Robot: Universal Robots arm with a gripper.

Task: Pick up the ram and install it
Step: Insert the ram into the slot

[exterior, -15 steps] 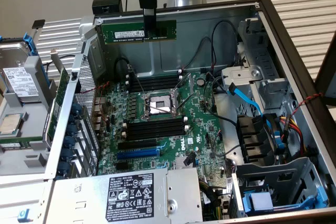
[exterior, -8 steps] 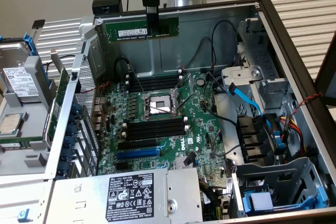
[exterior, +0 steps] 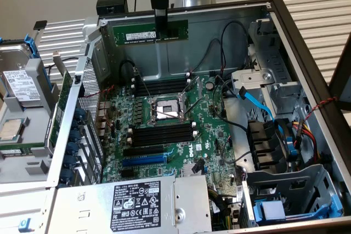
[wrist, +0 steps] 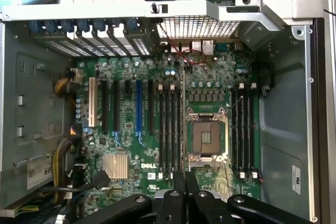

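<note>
Tool (wrist: 185,181) pinches the ram (exterior: 137,32), its label facing the exterior view.

Soft, even light, seemingly from overhead, fills the open grey metal computer case (exterior: 181,58) and leaves no hard shadows on the green motherboard (exterior: 181,146). The silver power-supply box (exterior: 192,204) at the near edge carries a pale sheen. Deeper shade gathers in the dark drive bay (exterior: 269,146) at the exterior view's right. In the wrist view the bare case wall looks washed pale, and the black hand (wrist: 185,179) is a dark mass with small glints on its screws.
</note>
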